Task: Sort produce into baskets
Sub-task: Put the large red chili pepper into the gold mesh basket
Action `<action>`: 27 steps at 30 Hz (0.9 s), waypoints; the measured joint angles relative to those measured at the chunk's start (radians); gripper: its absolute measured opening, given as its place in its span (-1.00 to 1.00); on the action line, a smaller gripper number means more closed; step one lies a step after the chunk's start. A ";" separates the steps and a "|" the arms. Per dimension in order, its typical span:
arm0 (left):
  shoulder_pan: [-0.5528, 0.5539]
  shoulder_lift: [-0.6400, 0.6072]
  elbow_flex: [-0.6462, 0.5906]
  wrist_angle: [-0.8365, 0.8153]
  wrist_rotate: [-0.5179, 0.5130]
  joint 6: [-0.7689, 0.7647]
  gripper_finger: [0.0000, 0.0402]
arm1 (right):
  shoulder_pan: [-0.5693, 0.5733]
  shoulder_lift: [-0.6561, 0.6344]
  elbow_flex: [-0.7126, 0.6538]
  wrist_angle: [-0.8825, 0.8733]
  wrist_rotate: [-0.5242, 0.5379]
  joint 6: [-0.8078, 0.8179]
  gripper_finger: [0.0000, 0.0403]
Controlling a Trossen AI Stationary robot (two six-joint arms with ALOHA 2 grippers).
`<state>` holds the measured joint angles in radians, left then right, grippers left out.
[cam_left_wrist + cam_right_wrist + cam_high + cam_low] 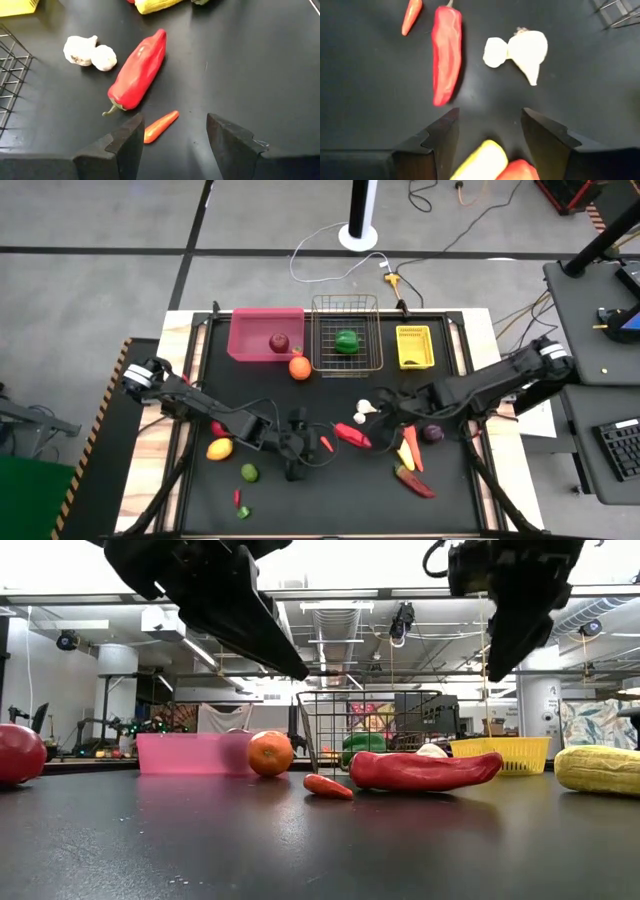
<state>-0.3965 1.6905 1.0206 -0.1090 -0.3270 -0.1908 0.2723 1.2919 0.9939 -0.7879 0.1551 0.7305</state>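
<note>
My left gripper (172,137) is open and hangs above the table. A small orange-red chilli (160,126) lies just ahead of its fingertips, beside a long red pepper (136,71) and white garlic (90,51). My right gripper (487,127) is open too and sits over the table's middle right (392,420). The end of a yellow corn cob (479,162) shows below and between its fingers. Both sets of fingers hang clear of the tabletop in the low view. The pink bin (255,325) holds a red apple (279,342). The wire basket (322,332) holds a green pepper (346,341). The yellow bin (414,358) stands to their right.
An orange (299,367) lies in front of the pink bin. At the left lie a lemon (219,448), a lime (249,472) and a red apple (217,427). A carrot (413,450), a purple onion (432,432) and a red chilli (415,482) lie at the right.
</note>
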 joint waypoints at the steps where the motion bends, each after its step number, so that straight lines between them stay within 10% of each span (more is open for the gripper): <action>1: 0.000 -0.001 0.000 0.000 -0.003 0.003 -0.02 | 0.001 0.017 0.000 0.012 -0.005 0.015 0.02; 27: -0.002 -0.040 0.000 -0.112 -0.006 -0.005 -0.02 | 0.025 0.393 0.133 0.158 -0.085 0.091 0.46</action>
<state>-0.3985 1.6508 1.0203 -0.2207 -0.3328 -0.1963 0.2970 1.6850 1.1265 -0.6300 0.0704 0.8214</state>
